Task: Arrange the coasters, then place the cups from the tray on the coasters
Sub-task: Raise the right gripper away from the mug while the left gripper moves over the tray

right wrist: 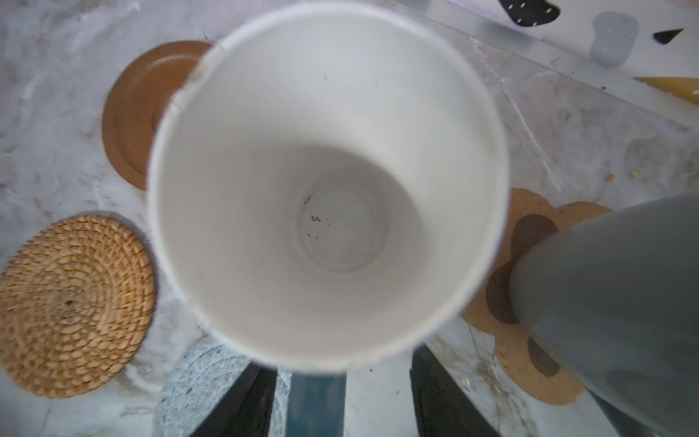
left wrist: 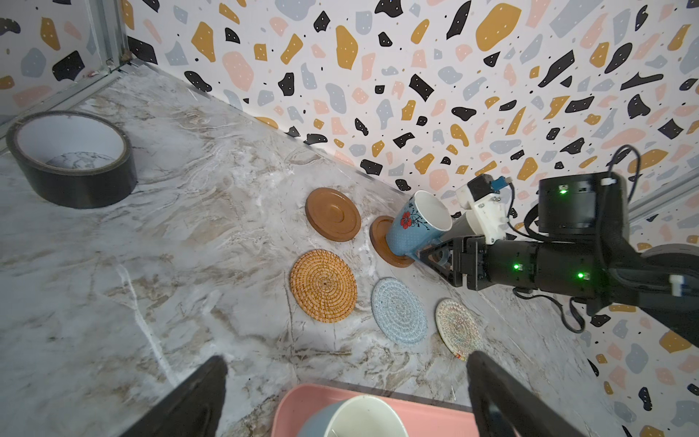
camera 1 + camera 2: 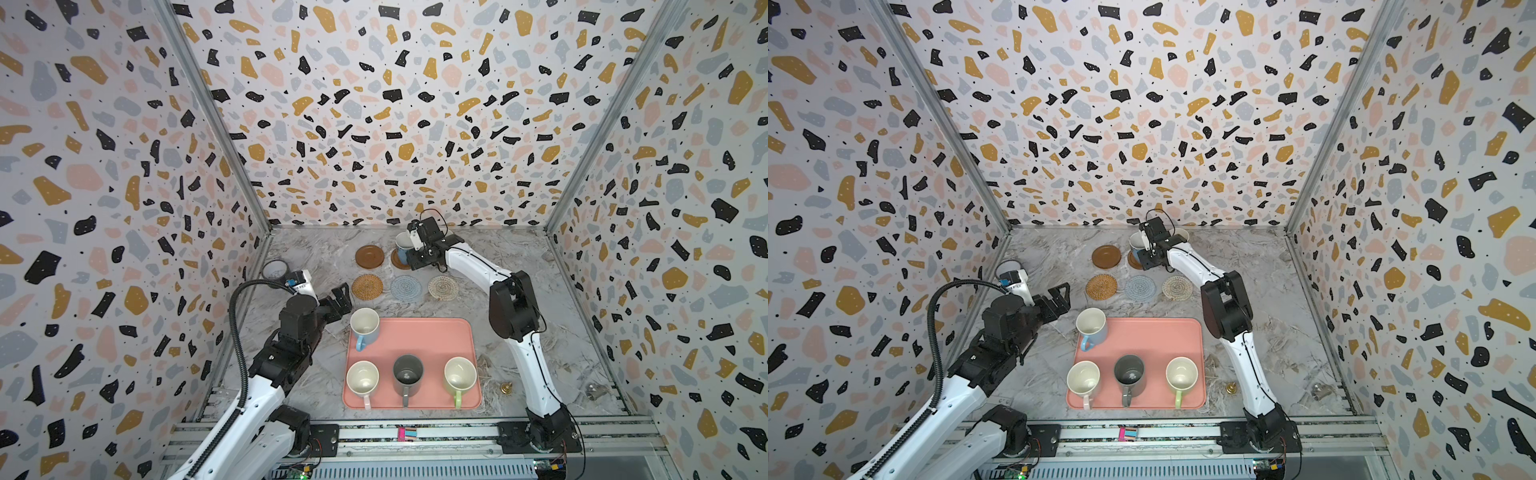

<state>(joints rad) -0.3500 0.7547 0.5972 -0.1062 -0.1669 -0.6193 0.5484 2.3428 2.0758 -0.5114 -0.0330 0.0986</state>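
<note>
In both top views my right arm reaches to the upper middle, elbow bent. Its right gripper sits at the blue cup on a brown coaster. The left gripper hangs wide open by the tray.

Left wrist view: the cup stands right of middle.

Right wrist view: the fingers stand apart beside its handle, bottom middle.

— What place is this?
— A lab test booth. Speckled panel walls in metal framing enclose my marble-look table; my arms bolt to a rail near the tray.
</note>
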